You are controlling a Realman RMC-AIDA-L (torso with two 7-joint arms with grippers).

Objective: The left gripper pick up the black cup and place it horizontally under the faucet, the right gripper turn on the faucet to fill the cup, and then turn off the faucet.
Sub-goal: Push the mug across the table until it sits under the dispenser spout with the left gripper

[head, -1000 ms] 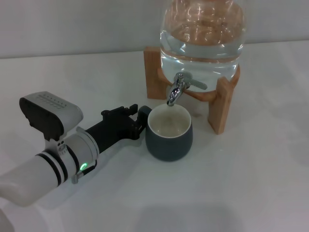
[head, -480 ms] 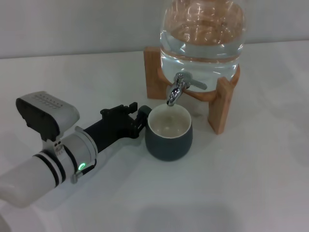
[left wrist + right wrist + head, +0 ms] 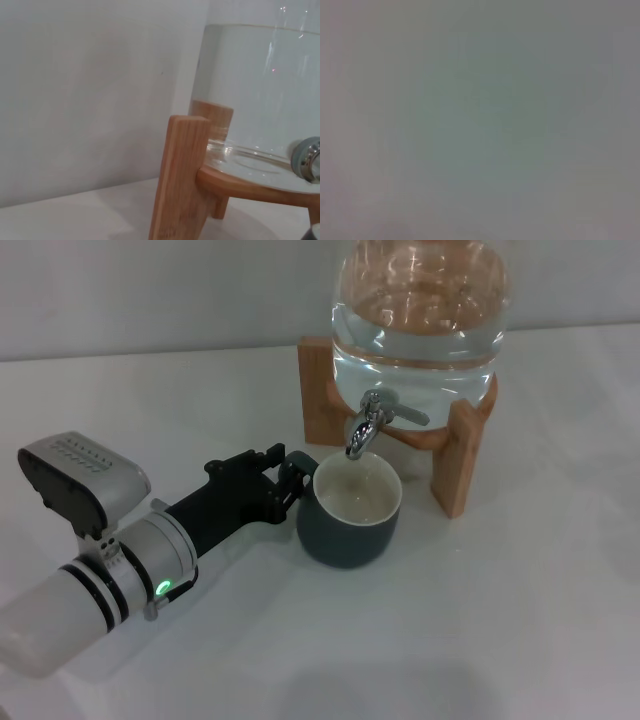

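Note:
The black cup (image 3: 348, 512) stands on the white table under the faucet (image 3: 365, 430), mouth up and tipped slightly, its cream inside showing. The chrome faucet is fitted to the clear glass water jar (image 3: 420, 310); no water runs from it. My left gripper (image 3: 285, 483) reaches in from the left and is closed on the cup's handle side. The left wrist view shows the jar (image 3: 265, 100), a bit of the faucet (image 3: 310, 161) and a sliver of the cup (image 3: 315, 231). The right gripper is out of view; its wrist view shows only blank grey.
The jar rests on a wooden stand (image 3: 460, 465) with legs either side of the faucet; one leg shows in the left wrist view (image 3: 182, 180). A white wall lies behind. Open table (image 3: 500, 620) lies in front and to the right.
My left arm has risen a little. The cup has tipped slightly and its rim has shifted a touch away from the gripper, still under the faucet.

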